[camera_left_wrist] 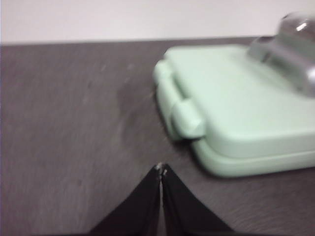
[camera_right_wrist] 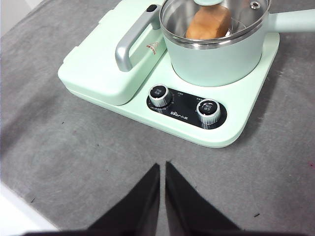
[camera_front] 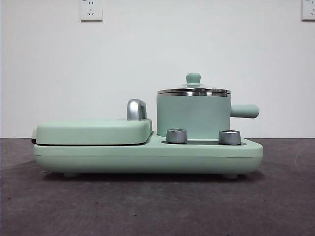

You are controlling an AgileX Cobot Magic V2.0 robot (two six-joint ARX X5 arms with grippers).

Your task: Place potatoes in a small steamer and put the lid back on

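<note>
The mint-green small steamer point(camera_front: 193, 115) stands on the right half of the appliance base point(camera_front: 147, 156), its side handle point(camera_front: 244, 111) pointing right. The glass lid point(camera_front: 194, 90) with its green knob point(camera_front: 193, 78) sits on the steamer's rim. Through the glass, the right wrist view shows the orange-brown piece of bread point(camera_right_wrist: 208, 23) inside the steamer point(camera_right_wrist: 216, 54). My right gripper point(camera_right_wrist: 162, 166) is shut and empty, hovering over the table in front of the appliance. My left gripper point(camera_left_wrist: 161, 169) is shut and empty over the table beside the griddle end.
The flat mint-green griddle cover point(camera_front: 93, 131) with a chrome handle point(camera_front: 136, 109) fills the base's left half. Two steel knobs point(camera_front: 176, 135) point(camera_front: 229, 137) stick out of the front panel. The dark grey table point(camera_front: 147, 206) ends at a white wall.
</note>
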